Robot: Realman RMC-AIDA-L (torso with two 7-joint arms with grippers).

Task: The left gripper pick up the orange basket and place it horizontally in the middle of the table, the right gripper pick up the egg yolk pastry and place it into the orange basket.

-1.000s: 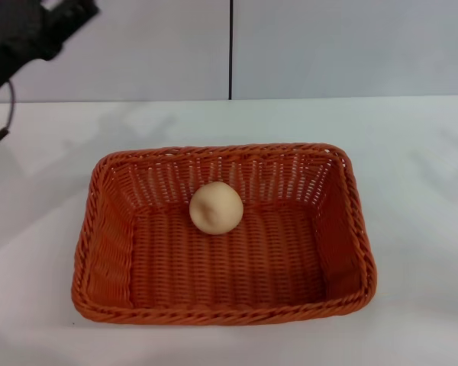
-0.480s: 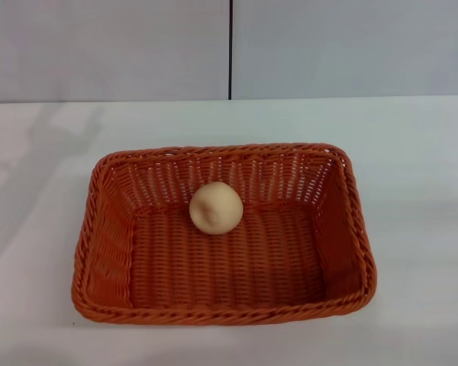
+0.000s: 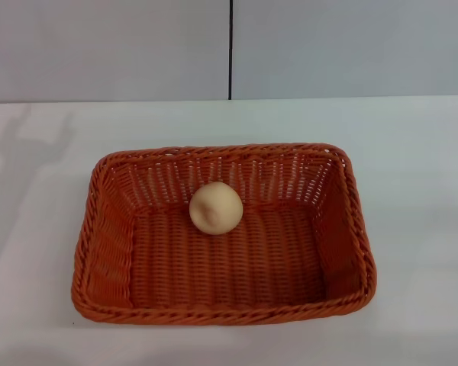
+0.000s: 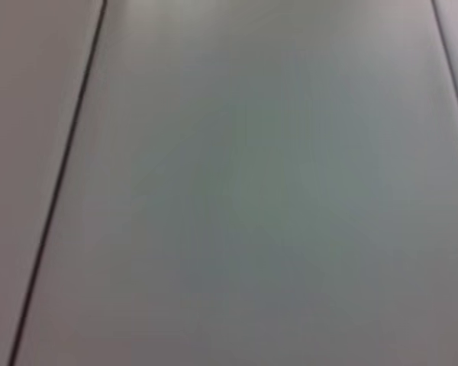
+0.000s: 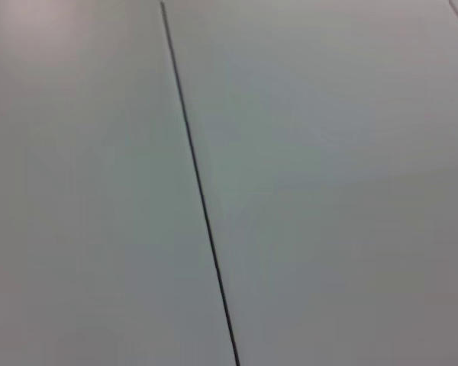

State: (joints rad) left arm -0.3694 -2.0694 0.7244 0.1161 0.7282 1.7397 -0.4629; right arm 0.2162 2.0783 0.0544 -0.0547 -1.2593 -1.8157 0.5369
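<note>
Item: orange basket [image 3: 107,263], rectangular woven, braided rim. Stood flat on the white table [image 3: 412,152], long side across the frame, at centre to lower centre of the head view.

Item: egg yolk pastry [image 3: 215,207], one, pale tan ball. Lay inside the basket on the woven floor, close to the far wall, a little left of the basket's middle; touching the floor, whether touching the wall could not be told.

Item: left claw. Absent from every view; held open. Only a faint shadow showed at the upper left of the table.

Item: right claw. Likewise absent; state not to be told.

Item: wall panels [image 4: 275,191], grey, with dark seams; all that either wrist view showed.

Status, as judged: both placements looked complete, with the basket level and central and the pastry contained.

Handling note, as judged: the step in hand appeared to be clearing off to rest. Done well, both arms would be kept high and wide of the rim, so the basket was not nudged nor the ball set rolling
</note>
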